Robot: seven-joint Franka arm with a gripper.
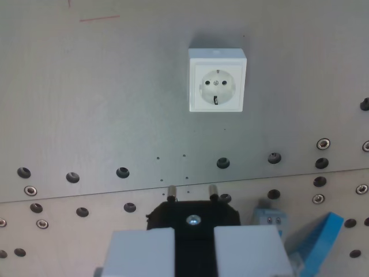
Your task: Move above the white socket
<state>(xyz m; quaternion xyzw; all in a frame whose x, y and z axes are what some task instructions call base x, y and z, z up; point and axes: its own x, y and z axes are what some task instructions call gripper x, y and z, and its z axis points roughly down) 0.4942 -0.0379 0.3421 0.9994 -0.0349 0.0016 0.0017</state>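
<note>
White socket [217, 80] sits on the grey table [104, 104] in the upper middle of the wrist view, slightly right of centre, square housing with round recess, two pin holes and earth clips visible, face pointing at the camera. Pincer [195, 254] at the bottom edge, two pale grey fingers [141, 251] closed on a black plug [193, 216] clamped between them, silver screw on the plug body, two metal pins [191, 191] sticking out toward the top of the view. Socket lies well apart from the pincer, up the frame and a bit toward the wrist view's right of the plug pins, not lined up with them. A seam in the table runs across the view between socket and plug, rows of dark holes and screw heads on both sides of it. Blue part [323, 242] at the lower right corner, small blue-white block [271, 220] just beside the pincer on the wrist view's right. Faint red pen marks [98, 18] at the top left of the table
</note>
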